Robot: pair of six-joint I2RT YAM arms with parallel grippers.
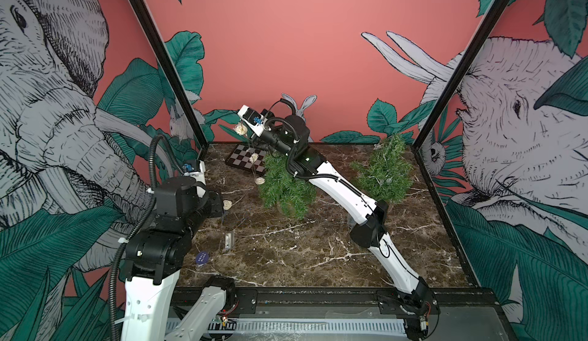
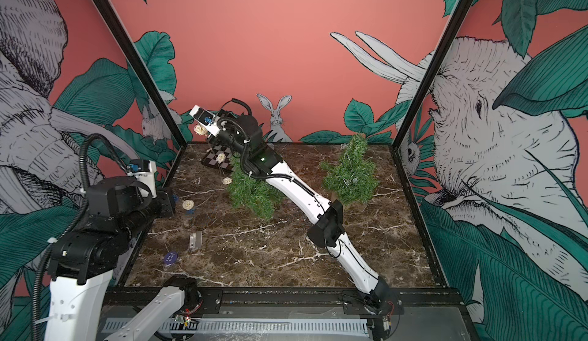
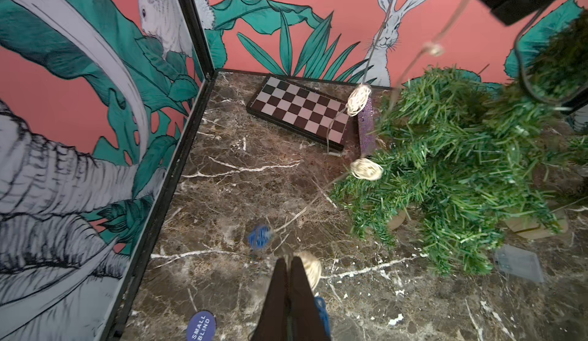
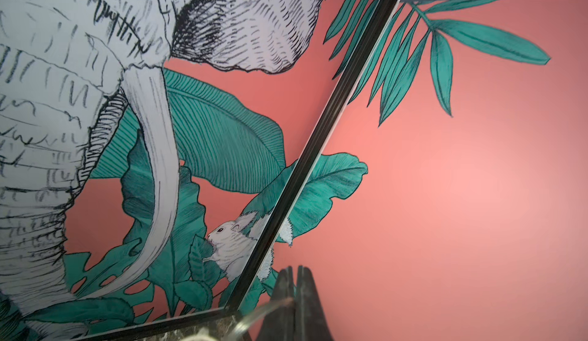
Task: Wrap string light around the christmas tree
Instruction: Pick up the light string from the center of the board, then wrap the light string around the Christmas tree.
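Right gripper [image 4: 295, 270], clamped on the string light [image 3: 366, 169] at upper centre, seemingly clears the christmas tree [image 1: 286, 190]; left gripper [image 3: 289, 261] pinches it lower left.

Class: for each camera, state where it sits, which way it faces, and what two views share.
Top views: high in front, overlooking marble table; left arm, right arm show.
Left wrist: above left end effector, facing chessboard and Christmas tree.
Right wrist: behind right end effector, facing wall corner.
Shared: chessboard, top and left wrist.
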